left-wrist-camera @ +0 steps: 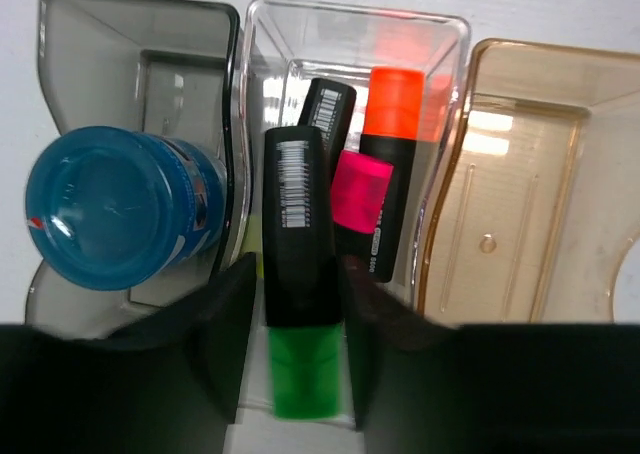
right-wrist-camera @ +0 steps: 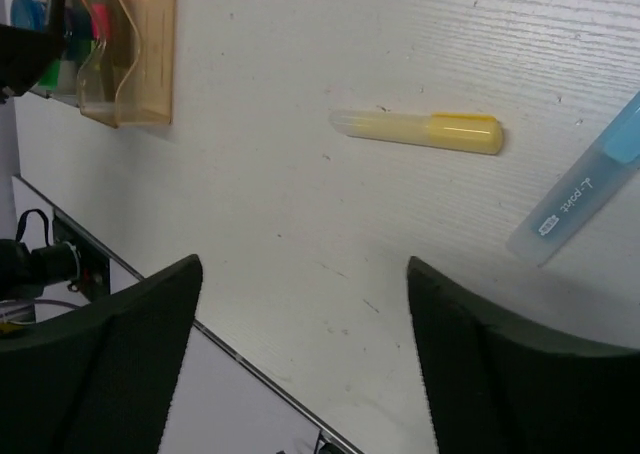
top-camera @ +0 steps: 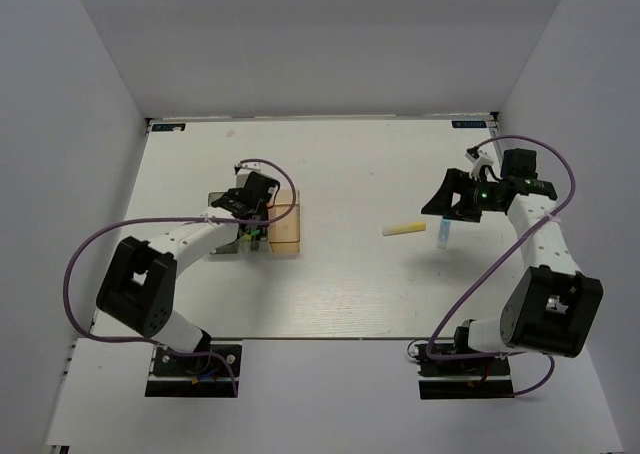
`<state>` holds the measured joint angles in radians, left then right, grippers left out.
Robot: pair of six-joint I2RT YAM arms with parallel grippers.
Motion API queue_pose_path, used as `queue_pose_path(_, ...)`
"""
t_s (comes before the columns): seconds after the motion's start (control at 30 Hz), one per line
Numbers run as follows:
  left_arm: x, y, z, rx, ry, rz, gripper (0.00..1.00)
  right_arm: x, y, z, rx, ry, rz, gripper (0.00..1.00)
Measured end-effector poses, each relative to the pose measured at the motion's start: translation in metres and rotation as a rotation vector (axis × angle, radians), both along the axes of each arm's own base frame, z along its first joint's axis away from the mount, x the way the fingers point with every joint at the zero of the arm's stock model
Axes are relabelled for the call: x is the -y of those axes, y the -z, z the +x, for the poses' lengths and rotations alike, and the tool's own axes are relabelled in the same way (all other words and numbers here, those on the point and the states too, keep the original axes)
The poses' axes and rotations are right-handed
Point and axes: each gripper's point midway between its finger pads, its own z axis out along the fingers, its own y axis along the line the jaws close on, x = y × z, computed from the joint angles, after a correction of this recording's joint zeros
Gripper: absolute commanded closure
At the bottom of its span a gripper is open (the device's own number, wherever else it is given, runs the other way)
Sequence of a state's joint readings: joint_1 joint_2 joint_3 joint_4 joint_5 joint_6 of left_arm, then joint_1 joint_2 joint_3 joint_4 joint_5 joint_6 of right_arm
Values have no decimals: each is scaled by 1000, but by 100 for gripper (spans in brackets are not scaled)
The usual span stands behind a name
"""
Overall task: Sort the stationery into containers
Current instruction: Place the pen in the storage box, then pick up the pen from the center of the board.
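Left gripper releases my green-capped highlighter over clear bin. Right gripper spread wide above pale yellow stick.

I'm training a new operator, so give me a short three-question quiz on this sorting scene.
1. True or false: the tan bin holds a highlighter.
2. Which bin holds the blue roll? A grey bin, B clear bin, C tan bin.
3. Fill in: the yellow stick lies on the ____.
Key: 1 false; 2 A; 3 table.
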<state>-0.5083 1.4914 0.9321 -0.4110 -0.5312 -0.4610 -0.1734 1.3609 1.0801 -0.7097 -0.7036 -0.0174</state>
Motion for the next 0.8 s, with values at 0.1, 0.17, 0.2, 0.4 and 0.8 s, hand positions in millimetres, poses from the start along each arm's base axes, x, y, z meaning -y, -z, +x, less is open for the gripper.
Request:
queue_pose_path(0.1,0,9,3,-37,7,13,33,1,5,-1,6,-33,-18,16)
queue_pose_path(0.17,1,5,6,-33,11,10,32,4,11,-1,-6,-49,-36,23)
queue_pose_path(0.2,2,2,8,-25,14,8,32,6,15,0,-14,-53,-50,31)
queue_pose_path(0.4,14,-23,13,30,77,-20,90,15,32,2,-50,-58,-109,80)
queue_pose_path(0.8,253,-62,-32,-64,1061,-372,22,22,33,-2,19,-166,-188,42)
